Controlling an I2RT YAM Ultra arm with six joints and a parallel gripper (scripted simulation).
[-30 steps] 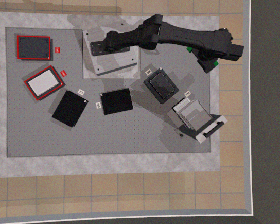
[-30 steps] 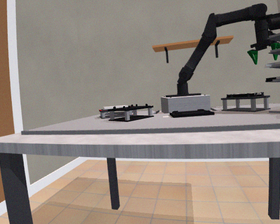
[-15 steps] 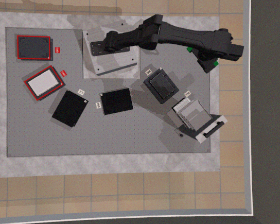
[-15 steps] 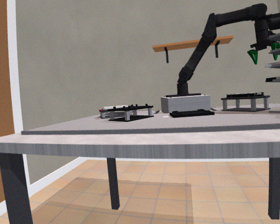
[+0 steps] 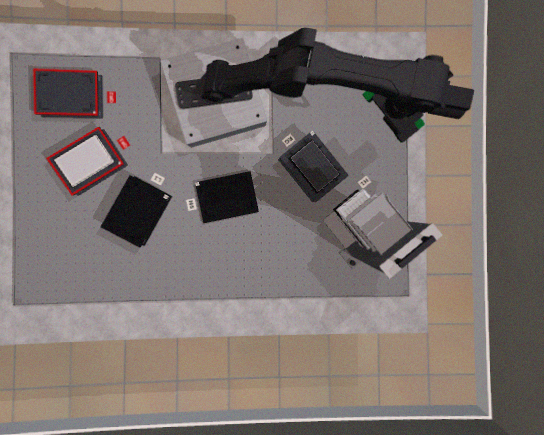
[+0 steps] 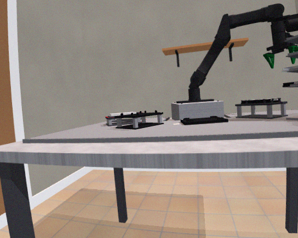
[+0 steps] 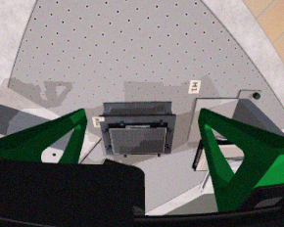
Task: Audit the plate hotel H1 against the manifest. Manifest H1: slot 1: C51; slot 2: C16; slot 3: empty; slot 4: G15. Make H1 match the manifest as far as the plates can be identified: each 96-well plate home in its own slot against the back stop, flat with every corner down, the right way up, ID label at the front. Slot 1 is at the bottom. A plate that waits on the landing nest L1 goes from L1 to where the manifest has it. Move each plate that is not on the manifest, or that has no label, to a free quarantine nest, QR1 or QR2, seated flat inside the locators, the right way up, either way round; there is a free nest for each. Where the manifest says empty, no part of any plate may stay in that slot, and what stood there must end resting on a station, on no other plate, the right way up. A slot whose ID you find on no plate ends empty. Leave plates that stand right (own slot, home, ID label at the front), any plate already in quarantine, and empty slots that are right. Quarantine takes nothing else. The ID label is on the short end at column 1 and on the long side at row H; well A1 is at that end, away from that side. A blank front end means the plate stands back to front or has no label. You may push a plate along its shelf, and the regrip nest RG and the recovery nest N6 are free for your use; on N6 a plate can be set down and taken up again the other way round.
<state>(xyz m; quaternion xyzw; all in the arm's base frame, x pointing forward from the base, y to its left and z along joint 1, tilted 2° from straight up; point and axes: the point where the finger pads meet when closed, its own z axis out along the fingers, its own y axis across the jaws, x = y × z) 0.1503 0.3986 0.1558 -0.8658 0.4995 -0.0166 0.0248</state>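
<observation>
Counter (image 6: 143,156): grey top carrying a perforated grey mat, seen nearest in the exterior view.
Recovery nest (image 5: 227,196): black, near the mat's middle, at 9 o'clock from the hotel.
Landing nest (image 5: 135,210): black, tilted, at 9 o'clock from the recovery nest.
Quarantine nests: two red-framed nests at the mat's 10 o'clock corner; the nearer one (image 5: 85,160) holds a white plate (image 5: 84,159), the farther one (image 5: 65,92) shows a dark inside.
Regrip nest (image 5: 314,166): raised on posts, at 11 o'clock from the hotel, with a dark plate on it.
Plate hotel H1 (image 5: 412,251): at the mat's 4 o'clock edge; its shelves hold pale plates, labels too small to read.
Pincer (image 6: 281,56): green fingers spread wide, holding nothing, high above the counter, beside the hotel's upper shelves.
</observation>
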